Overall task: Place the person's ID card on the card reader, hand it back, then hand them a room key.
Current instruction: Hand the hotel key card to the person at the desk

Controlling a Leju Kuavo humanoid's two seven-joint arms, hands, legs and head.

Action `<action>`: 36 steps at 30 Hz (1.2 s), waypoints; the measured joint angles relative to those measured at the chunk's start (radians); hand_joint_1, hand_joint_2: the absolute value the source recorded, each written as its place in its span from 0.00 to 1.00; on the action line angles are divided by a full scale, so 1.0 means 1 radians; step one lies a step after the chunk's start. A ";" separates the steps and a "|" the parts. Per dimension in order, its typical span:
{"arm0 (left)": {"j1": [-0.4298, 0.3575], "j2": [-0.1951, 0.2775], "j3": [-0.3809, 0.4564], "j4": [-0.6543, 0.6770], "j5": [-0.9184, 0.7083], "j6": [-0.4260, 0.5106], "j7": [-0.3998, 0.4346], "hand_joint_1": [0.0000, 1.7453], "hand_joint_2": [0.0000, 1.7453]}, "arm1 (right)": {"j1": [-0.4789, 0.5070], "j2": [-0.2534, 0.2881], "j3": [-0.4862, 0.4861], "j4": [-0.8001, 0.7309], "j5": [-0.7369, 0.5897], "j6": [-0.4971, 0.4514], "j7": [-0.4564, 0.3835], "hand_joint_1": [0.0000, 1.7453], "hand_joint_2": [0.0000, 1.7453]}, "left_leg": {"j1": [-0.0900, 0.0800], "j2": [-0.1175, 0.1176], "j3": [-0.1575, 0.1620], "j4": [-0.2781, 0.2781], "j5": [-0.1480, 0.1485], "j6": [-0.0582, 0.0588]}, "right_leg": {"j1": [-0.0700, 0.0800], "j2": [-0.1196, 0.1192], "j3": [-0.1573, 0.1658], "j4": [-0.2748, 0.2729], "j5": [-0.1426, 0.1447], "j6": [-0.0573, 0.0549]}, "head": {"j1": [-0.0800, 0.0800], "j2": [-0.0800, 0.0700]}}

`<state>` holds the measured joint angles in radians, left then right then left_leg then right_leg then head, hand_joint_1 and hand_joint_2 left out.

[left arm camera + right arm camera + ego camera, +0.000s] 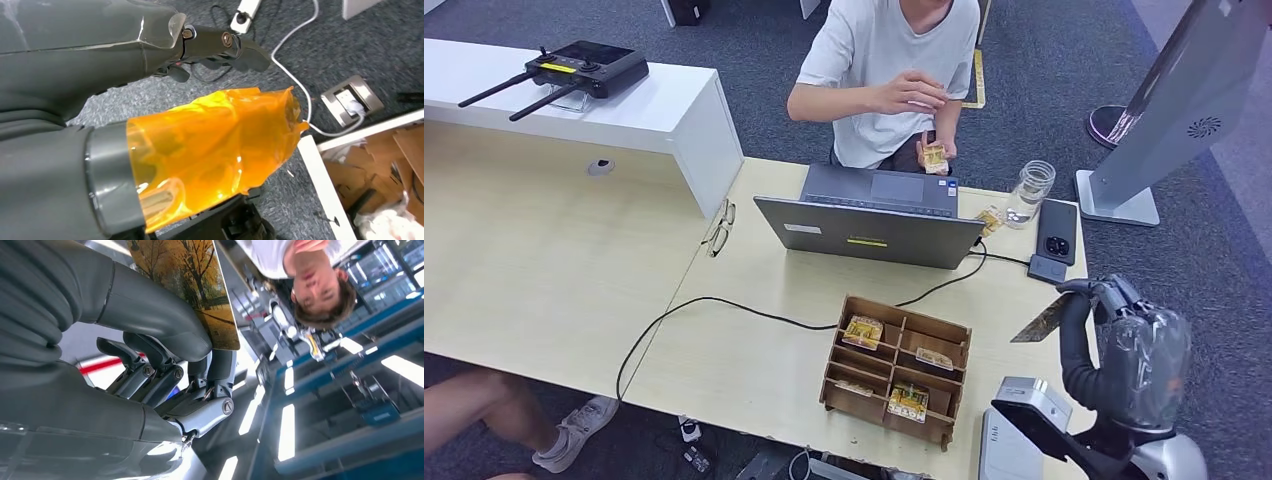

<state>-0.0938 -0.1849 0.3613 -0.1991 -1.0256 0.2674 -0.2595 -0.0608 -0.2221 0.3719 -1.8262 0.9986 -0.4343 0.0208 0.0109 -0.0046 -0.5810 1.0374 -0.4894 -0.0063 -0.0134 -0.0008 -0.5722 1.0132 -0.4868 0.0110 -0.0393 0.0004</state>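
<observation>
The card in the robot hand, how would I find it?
Find the long wooden table, then its right end, where the right robot hand is raised. The card pinched there shows autumn trees; some other small cards lie in the wooden box.

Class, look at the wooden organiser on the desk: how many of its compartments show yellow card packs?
3 in the wooden organiser: one pack upper left, one upper right, one in the lower middle. A fainter item in a left compartment may be a fourth; walls could hide more.

Right hand raised, pinching card; left hand hanging, fingers curled.
</observation>
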 joint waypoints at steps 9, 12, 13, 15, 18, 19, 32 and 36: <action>-0.015 -0.001 -0.039 0.000 -0.027 -0.027 0.016 0.00 0.00 | -0.118 0.013 -0.015 0.085 0.098 0.004 0.058 1.00 1.00 | 0.000 0.000 0.000 0.000 0.000 0.000 | 0.000 0.000 0.000 0.000 0.000 0.000 | 0.000 0.000; -0.015 -0.001 -0.050 0.000 -0.031 -0.027 0.013 0.00 0.00 | -0.133 0.015 -0.022 0.111 0.112 0.007 0.063 1.00 1.00 | 0.000 -0.001 0.000 0.000 0.000 0.000 | 0.000 0.000 0.000 0.000 0.000 0.000 | 0.000 0.000; -0.015 0.000 -0.053 0.000 -0.033 -0.027 0.010 0.00 0.00 | -0.136 0.015 -0.024 0.121 0.117 0.006 0.064 1.00 1.00 | 0.000 -0.001 0.000 0.000 0.000 0.000 | 0.000 0.000 0.000 0.000 0.000 0.000 | 0.000 0.000; -0.014 0.000 -0.058 0.000 -0.036 -0.027 0.006 0.00 0.00 | -0.141 0.015 -0.031 0.144 0.124 0.004 0.066 1.00 1.00 | 0.000 -0.001 0.000 0.000 0.000 0.000 | 0.000 0.000 0.000 0.000 0.000 0.000 | 0.000 0.000; -0.013 0.000 -0.062 0.000 -0.040 -0.030 0.005 0.00 0.00 | -0.154 0.015 -0.041 0.169 0.133 0.003 0.071 1.00 1.00 | 0.000 -0.001 0.000 0.000 0.000 0.000 | 0.000 0.000 0.000 0.000 0.000 0.000 | 0.000 0.000; -0.013 0.000 -0.063 0.000 -0.040 -0.032 0.005 0.00 0.00 | -0.159 0.015 -0.044 0.177 0.135 0.003 0.074 1.00 1.00 | 0.000 -0.001 0.000 0.000 0.000 0.000 | 0.000 0.000 0.000 0.000 0.000 0.000 | 0.000 0.000; -0.013 0.000 -0.079 0.000 -0.036 -0.033 0.008 0.00 0.00 | -0.184 0.056 -0.067 0.239 0.098 0.006 0.109 0.97 1.00 | 0.000 -0.001 0.000 0.000 0.000 0.000 | 0.000 0.000 0.000 0.000 0.000 0.000 | 0.000 0.000; -0.013 0.000 -0.079 0.000 -0.030 -0.028 0.008 0.00 0.00 | -0.184 0.069 -0.066 0.240 0.064 0.013 0.096 0.70 1.00 | 0.000 -0.001 0.000 0.000 0.000 0.000 | 0.000 0.000 0.000 0.000 0.000 0.000 | 0.000 0.000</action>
<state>-0.1064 -0.1846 0.2823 -0.1991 -1.0560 0.2399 -0.2520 -0.2444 -0.1534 0.3064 -1.5866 1.0625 -0.4209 0.1166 0.0109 -0.0053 -0.5814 1.0375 -0.4892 -0.0066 -0.0134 -0.0013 -0.5722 1.0135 -0.4867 0.0110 -0.0393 0.0004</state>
